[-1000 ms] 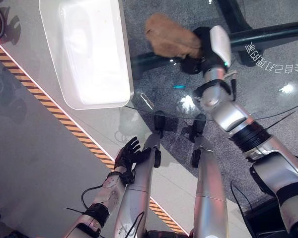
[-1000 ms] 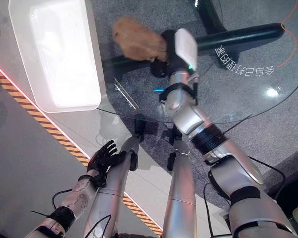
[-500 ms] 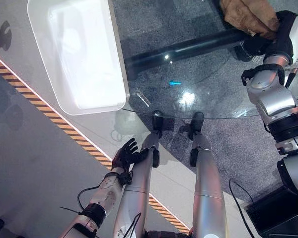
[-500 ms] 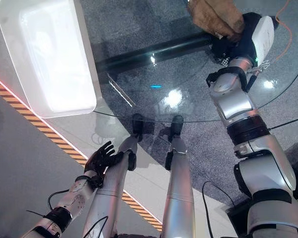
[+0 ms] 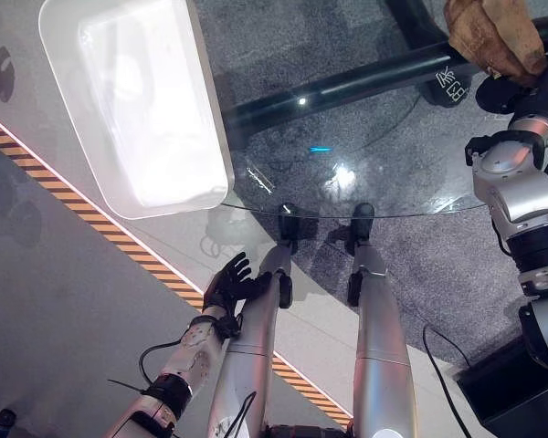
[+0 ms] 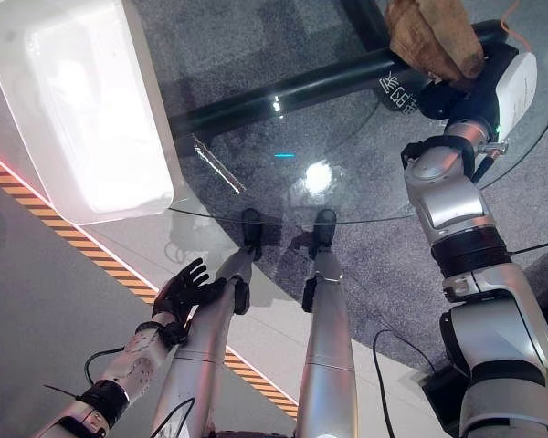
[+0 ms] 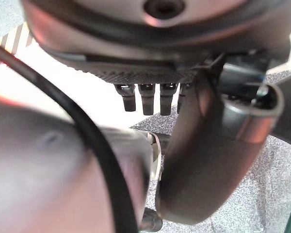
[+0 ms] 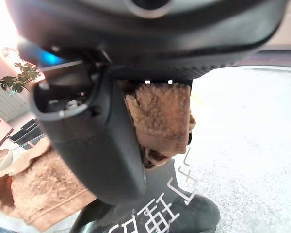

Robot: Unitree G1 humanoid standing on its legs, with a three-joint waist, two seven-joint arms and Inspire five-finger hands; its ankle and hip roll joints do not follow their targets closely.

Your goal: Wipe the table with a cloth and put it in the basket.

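My right hand [image 6: 458, 91] is shut on a crumpled brown cloth [image 6: 429, 36] and presses it on the round glass table [image 5: 365, 137] at its far right. In the right wrist view the cloth [image 8: 160, 116] bunches between the thumb and the curled fingers. A white rectangular basket [image 5: 215, 137] stands on the table's left edge, far from the cloth. Low beside the robot's left side hangs my left hand [image 5: 228, 285], open with spread fingers and holding nothing.
Through the glass I see the table's black base bar [image 5: 347, 87]. An orange and black striped tape line [image 5: 91, 219] crosses the floor on the left. A black box [image 5: 493, 392] sits on the floor at the lower right.
My right hand has swept the cloth across the glass from beside the basket to the far right. The camera has also shifted. The left hand has stayed in place.
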